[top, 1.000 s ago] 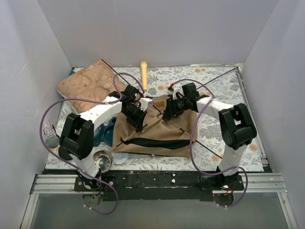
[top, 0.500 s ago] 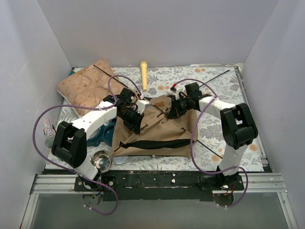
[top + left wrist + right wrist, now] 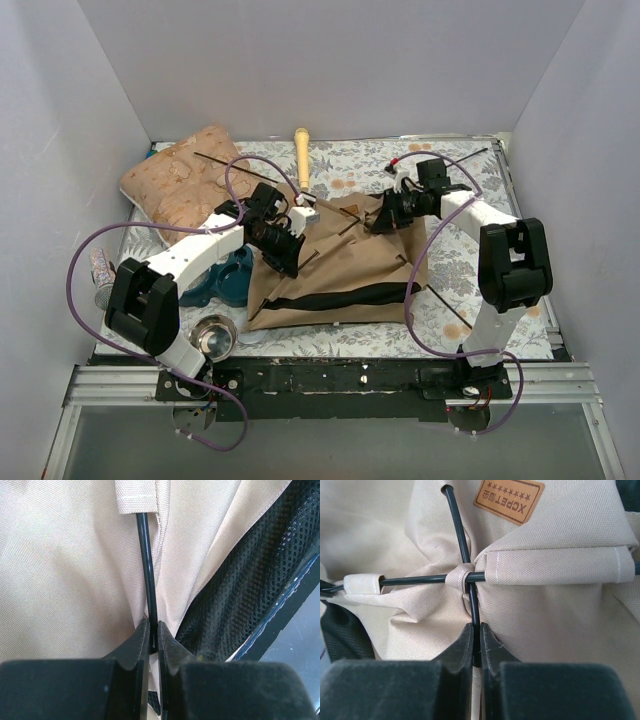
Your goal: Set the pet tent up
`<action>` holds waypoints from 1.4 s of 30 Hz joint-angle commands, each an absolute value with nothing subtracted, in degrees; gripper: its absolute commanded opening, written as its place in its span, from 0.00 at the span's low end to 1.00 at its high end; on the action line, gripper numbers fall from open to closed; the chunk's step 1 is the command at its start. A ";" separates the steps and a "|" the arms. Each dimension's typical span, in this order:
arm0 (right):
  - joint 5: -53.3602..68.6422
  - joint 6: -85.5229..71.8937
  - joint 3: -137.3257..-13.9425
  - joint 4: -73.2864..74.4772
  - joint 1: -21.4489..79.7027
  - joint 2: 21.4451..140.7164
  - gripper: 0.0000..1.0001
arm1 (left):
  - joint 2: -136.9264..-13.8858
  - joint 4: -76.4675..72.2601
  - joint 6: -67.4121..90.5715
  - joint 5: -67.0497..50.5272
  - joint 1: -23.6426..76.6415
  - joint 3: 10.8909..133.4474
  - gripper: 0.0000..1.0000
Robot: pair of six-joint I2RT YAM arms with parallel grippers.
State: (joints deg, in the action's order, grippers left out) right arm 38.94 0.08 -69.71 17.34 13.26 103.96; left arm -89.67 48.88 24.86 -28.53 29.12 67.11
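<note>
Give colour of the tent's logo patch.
Orange-brown logo patch with dark lettering, clearest in the right wrist view.

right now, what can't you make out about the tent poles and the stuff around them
Left wrist: the fingers of the left gripper cover the lower end of the pole they pinch.
Right wrist: the right gripper likewise hides the lower end of a second pole; the crosswise pole enters a fabric sleeve, its ends out of frame.
Top view: the left arm partly covers a blue pet feeder beside the pet tent.
</note>
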 commanded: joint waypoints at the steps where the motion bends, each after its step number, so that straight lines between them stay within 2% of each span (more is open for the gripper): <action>1: 35.95 2.72 -75.06 19.78 8.62 102.13 0.17 | -87.45 57.04 23.55 -28.48 29.09 67.23 0.00; 4: 35.34 2.64 -76.11 20.13 6.77 101.60 0.44 | -88.42 56.17 24.26 -29.18 29.09 68.38 0.00; 6: 34.28 2.20 -76.81 20.65 4.76 101.86 0.53 | -88.77 55.64 24.61 -29.53 29.00 68.82 0.00; 8: 32.44 1.85 -77.25 20.48 2.65 102.30 0.59 | -89.21 55.55 24.52 -29.62 29.09 69.43 0.00; 10: 30.77 0.62 -77.69 19.87 0.63 103.18 0.63 | -89.56 55.72 24.43 -29.71 29.09 69.96 0.00; 14: 28.82 0.44 -79.54 18.73 -1.58 106.08 0.66 | -89.74 55.90 24.08 -29.53 29.09 70.57 0.00; 18: 31.63 -3.33 -81.30 15.65 -1.58 110.64 0.76 | -90.09 56.77 23.29 -29.27 29.09 70.75 0.00; 26: 43.31 -7.47 -80.86 11.69 -1.23 116.98 0.78 | -90.17 57.39 23.20 -28.83 29.09 71.45 0.00; 28: 46.65 -9.66 -79.72 9.77 -1.23 117.60 0.76 | -90.26 57.57 23.12 -28.65 29.09 71.46 0.00; 30: 49.56 -11.24 -79.02 8.53 -1.14 118.21 0.69 | -90.00 57.48 23.20 -28.48 29.09 71.54 0.00; 31: 51.48 -12.38 -78.58 7.22 -1.14 118.39 0.60 | -89.83 57.57 23.12 -28.56 29.09 71.46 0.00; 34: 54.93 -15.47 -79.27 4.83 -1.41 118.22 0.02 | -89.04 57.48 23.12 -28.74 29.09 71.28 0.00; 39: 56.69 -18.44 -88.22 8.53 -4.21 113.13 0.01 | -85.26 58.45 22.94 -29.35 29.09 74.61 0.00; 42: 57.83 -26.61 -95.25 5.20 -6.67 109.79 0.01 | -80.61 56.44 22.94 -31.11 29.09 75.06 0.00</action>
State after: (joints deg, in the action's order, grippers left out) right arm 53.30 -17.06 -84.42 10.79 -3.09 118.19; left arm -89.32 57.74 24.21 -28.38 29.02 71.72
